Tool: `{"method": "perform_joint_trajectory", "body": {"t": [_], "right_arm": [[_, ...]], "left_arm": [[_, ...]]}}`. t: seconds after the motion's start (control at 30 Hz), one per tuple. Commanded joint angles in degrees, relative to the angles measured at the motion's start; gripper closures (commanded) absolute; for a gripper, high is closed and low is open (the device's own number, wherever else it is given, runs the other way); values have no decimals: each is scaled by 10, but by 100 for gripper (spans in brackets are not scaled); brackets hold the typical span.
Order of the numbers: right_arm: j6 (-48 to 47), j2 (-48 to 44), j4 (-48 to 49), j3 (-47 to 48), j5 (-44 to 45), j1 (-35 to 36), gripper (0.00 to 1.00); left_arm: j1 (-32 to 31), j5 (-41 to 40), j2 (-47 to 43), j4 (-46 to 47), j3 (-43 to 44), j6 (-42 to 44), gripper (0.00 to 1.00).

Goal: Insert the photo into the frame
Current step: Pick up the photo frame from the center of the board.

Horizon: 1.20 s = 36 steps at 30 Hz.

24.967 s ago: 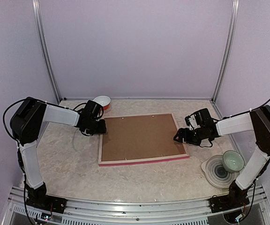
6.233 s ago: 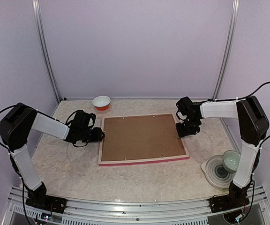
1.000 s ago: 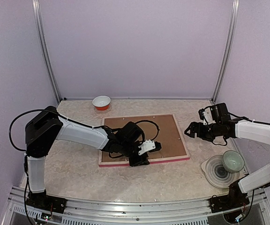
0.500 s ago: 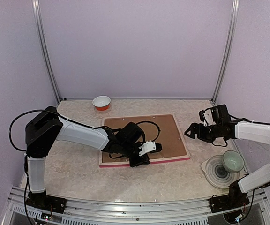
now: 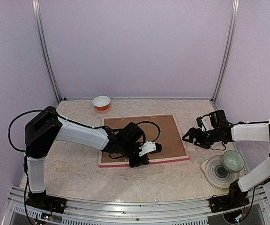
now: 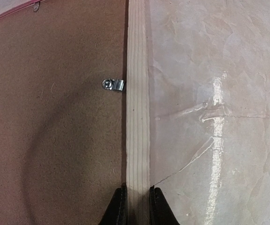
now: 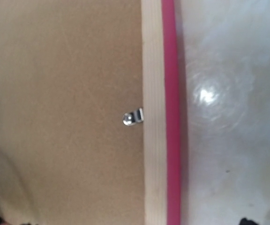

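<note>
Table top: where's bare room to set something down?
Widest bare table strip: between the frame's near edge and the arm bases. Also free: behind the frame, right of the red bowl. Crowded: the right near corner, with plate, green bowl and the right gripper beside the frame.

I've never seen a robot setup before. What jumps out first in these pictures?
A large pink-edged wooden picture frame lies face down mid-table, its brown backing board showing. The left gripper pinches the frame's near rail, while the right gripper hangs open by its right edge. A small orange bowl sits at the far edge, a pale green bowl at near right.
</note>
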Motion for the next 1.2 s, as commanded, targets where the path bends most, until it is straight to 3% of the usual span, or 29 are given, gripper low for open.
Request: {"method": "perform_joint_trajectory", "body": {"t": [0.0,0.77,1.17], "right_arm": [[18,20,48,-17,-64,-14,5],[86,81,154,-61,-221,-25,8],[206,108,336,-102,-350,-28,15]], "left_arm": [[-6,-4,-30,-43,16,-10,100],[-18,-34,-100,-47,36,-10,100],[-26,-47,-102,-55,40,-6,100]]}}
